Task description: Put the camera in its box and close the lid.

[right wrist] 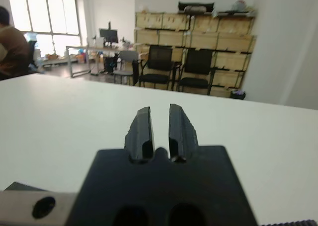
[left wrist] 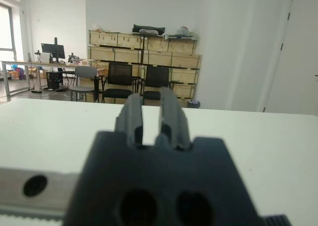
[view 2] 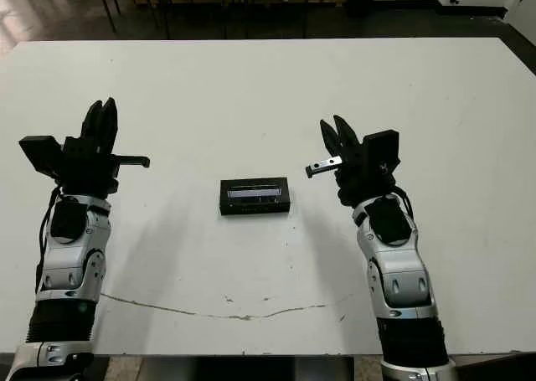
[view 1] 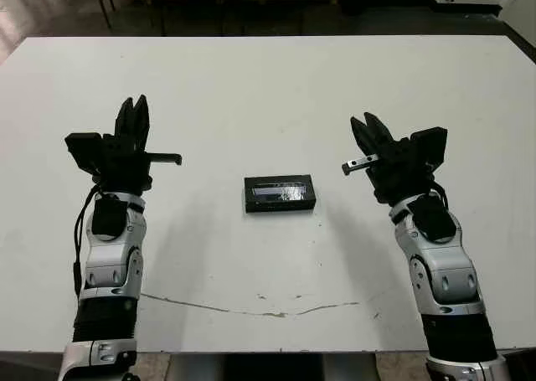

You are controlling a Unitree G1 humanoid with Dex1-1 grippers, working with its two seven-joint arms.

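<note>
Left eye view shows the white tabletop [view 1: 268,88] with the box [view 1: 280,193] lying near its middle, long side running left to right, between the two arms and well apart from both. Its lid [view 1: 279,187] lies flat on top, glossy and greyish, so the case looks closed; the camera cannot be seen. The left tool [view 1: 135,115] hovers to the left of the box, fingers pointing away from the robot; in the left wrist view its fingers [left wrist: 133,117] stand a narrow gap apart with nothing between them. The right tool [view 1: 369,130] hovers to the right of the box, and the right wrist view shows its fingers [right wrist: 142,131] likewise slightly parted and empty. A thin dark scratch [view 1: 251,310] runs across the tabletop near the front edge. A seated person [right wrist: 12,44] shows beyond the tabletop in the right wrist view.
</note>
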